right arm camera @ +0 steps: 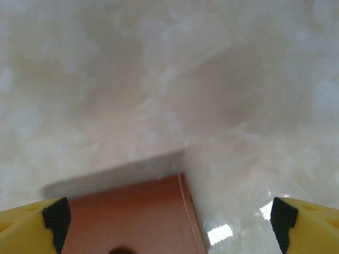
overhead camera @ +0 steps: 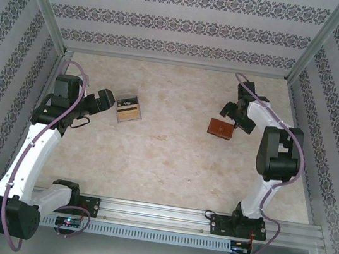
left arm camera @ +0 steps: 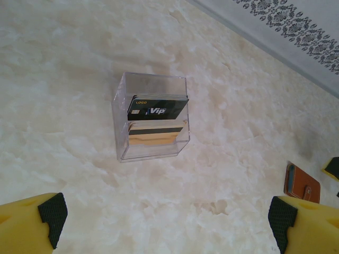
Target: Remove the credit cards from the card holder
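The card holder lies shut on the table right of centre, a thin brown leather-like wallet. My right gripper hovers just beyond its right edge, open. In the right wrist view the card holder sits close below the right gripper, between the wide-apart yellow fingers, untouched. The credit cards are in view in the clear plastic box. My left gripper stands open at the left, apart from the holder. From the left wrist, the card holder shows far right, and the left gripper has bare table between its fingers.
A small clear plastic box with a black "Vip" card and gold cards stands just right of the left gripper, ahead of it as the clear plastic box. Patterned walls close in the table on three sides.
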`<action>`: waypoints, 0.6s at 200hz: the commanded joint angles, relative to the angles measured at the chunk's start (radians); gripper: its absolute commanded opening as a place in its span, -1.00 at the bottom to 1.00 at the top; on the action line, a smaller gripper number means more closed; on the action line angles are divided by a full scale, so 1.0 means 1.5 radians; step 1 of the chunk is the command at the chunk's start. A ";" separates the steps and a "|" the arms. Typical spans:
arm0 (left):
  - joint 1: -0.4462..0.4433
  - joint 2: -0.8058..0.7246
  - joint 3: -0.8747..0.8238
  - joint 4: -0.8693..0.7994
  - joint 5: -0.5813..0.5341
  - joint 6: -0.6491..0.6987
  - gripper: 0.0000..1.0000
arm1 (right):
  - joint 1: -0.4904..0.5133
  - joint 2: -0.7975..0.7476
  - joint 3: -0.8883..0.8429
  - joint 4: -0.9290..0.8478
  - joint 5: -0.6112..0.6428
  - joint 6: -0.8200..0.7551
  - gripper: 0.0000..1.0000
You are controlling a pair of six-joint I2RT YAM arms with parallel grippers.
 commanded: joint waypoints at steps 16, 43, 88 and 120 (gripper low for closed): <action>-0.007 -0.009 0.005 -0.032 -0.013 0.018 0.99 | 0.004 0.072 0.048 0.004 -0.102 0.028 0.97; -0.008 -0.005 0.009 -0.034 -0.016 0.021 0.99 | 0.023 0.105 0.073 0.004 -0.144 0.022 0.97; -0.007 -0.002 0.005 -0.027 -0.015 0.022 0.99 | 0.096 0.133 0.131 -0.017 -0.191 -0.012 0.97; -0.007 -0.005 0.001 -0.028 -0.016 0.022 0.99 | 0.173 0.148 0.160 -0.038 -0.197 -0.028 0.97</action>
